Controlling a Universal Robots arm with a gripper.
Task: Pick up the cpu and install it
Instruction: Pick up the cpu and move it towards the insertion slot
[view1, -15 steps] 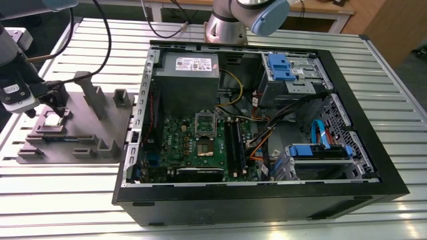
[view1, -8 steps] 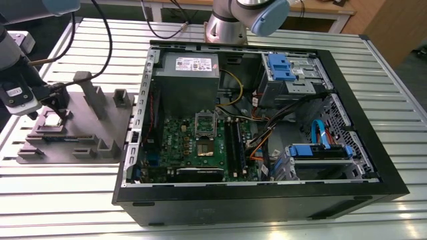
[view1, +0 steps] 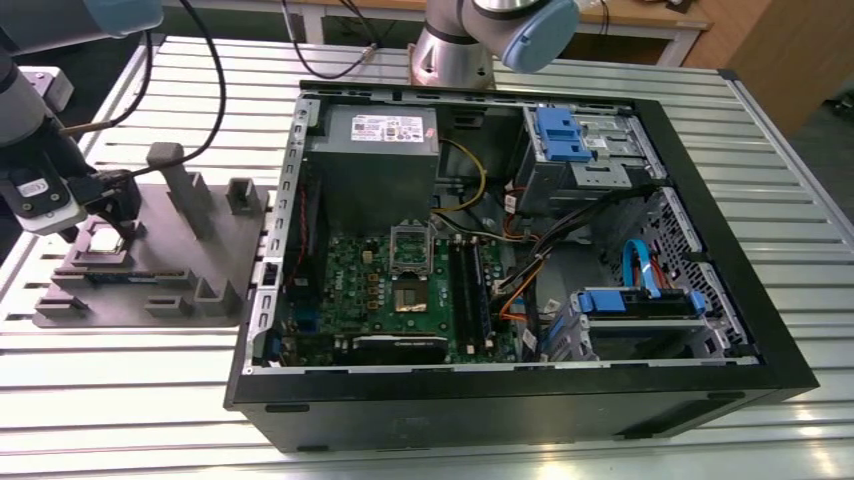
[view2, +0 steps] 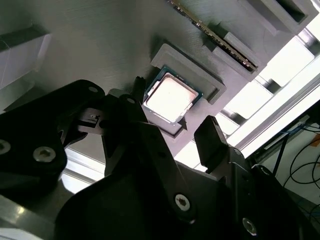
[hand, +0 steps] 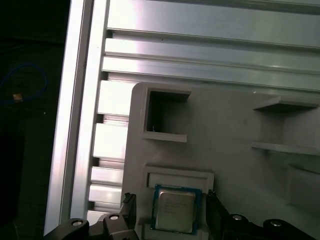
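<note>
Slatted aluminium table (view1: 160, 400), grey fixture tray (view1: 163, 245), and the cpu (view2: 171, 96) lies in its pocket dead centre between the gripper (view2: 172, 112)'s part-open, empty fingers (view2: 210, 140), touching neither.

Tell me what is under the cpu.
The cpu lies in a raised square nest of the grey fixture; the nest's floor beneath it is covered.

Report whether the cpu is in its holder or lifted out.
In: the cpu lies flat, recessed in the grey fixture, open end effector straddling it.
</note>
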